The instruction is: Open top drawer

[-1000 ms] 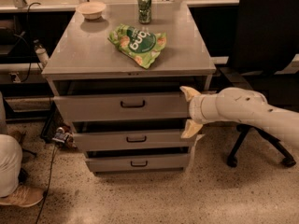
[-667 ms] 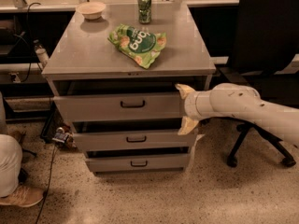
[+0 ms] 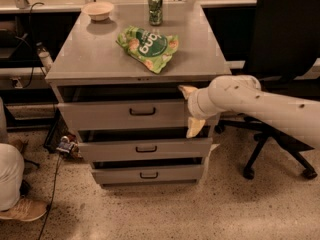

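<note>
The gripper (image 3: 191, 109) covers the top drawer's (image 3: 125, 115) right end; you cannot tell whether its spread fingers (image 3: 194, 127) touch the panel.

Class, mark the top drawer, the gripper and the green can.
top drawer (image 3: 100, 116): camera view, bare front panel.
gripper (image 3: 191, 110): camera view, midway between its fingertips, at the drawer's right end.
green can (image 3: 155, 9): camera view, its side.
</note>
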Controlling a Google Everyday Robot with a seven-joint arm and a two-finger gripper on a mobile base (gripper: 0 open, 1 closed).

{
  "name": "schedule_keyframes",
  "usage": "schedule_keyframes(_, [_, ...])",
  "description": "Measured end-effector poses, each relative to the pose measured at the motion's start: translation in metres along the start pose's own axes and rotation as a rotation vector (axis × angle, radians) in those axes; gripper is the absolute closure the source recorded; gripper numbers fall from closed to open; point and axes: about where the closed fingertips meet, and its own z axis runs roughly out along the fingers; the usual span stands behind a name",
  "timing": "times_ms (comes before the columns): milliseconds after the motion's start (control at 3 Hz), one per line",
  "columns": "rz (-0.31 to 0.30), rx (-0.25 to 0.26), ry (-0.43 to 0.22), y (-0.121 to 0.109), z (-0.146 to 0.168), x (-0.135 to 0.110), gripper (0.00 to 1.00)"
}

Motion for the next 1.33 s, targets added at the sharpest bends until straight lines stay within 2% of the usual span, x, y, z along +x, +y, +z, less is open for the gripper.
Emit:
schedule_keyframes(667, [0.01,-0.171,0.046,0.006,0.038,0.002,0.02])
schedule_keyframes(1000, [0.061,-0.209,0.076,0.011,0.038,0.017,0.23])
schedule_keyframes(1333, [0.116,-0.226,0.101,0.026,0.021,0.032,0.47])
